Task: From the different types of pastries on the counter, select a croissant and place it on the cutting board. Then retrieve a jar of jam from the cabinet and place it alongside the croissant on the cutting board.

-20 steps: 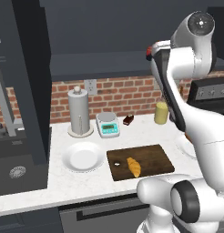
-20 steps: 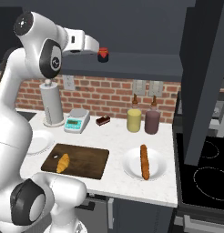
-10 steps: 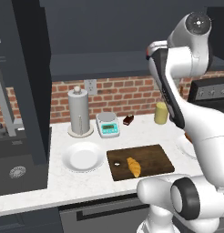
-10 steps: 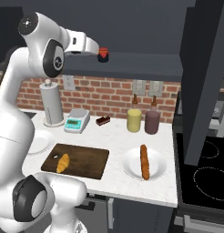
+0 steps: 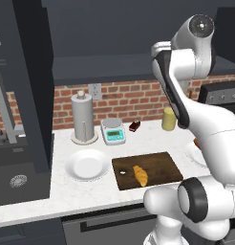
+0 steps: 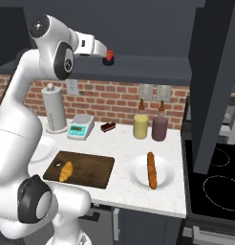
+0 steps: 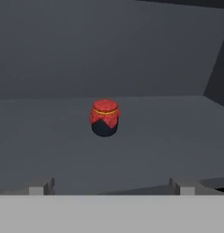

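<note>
Reaching toward the cabinet shelf (image 7: 168,136), your tool (image 7: 111,185) is spread and empty; the jar of jam (image 7: 104,118) stands ahead ungrasped. The croissant (image 6: 66,171) already lies on the cutting board (image 6: 90,167).

The board (image 5: 160,167) looks like dark matt wood, and the croissant (image 5: 141,175) on it has a golden, baked crust. The desk (image 6: 120,184) under the board is smooth white stone, faintly marbled. Behind the board, the wall (image 5: 124,100) is rough red brick. The jar (image 7: 104,118) wears a red cloth-like cover on a dark glossy body, on the cabinet's (image 7: 145,136) matt grey shelf.
</note>
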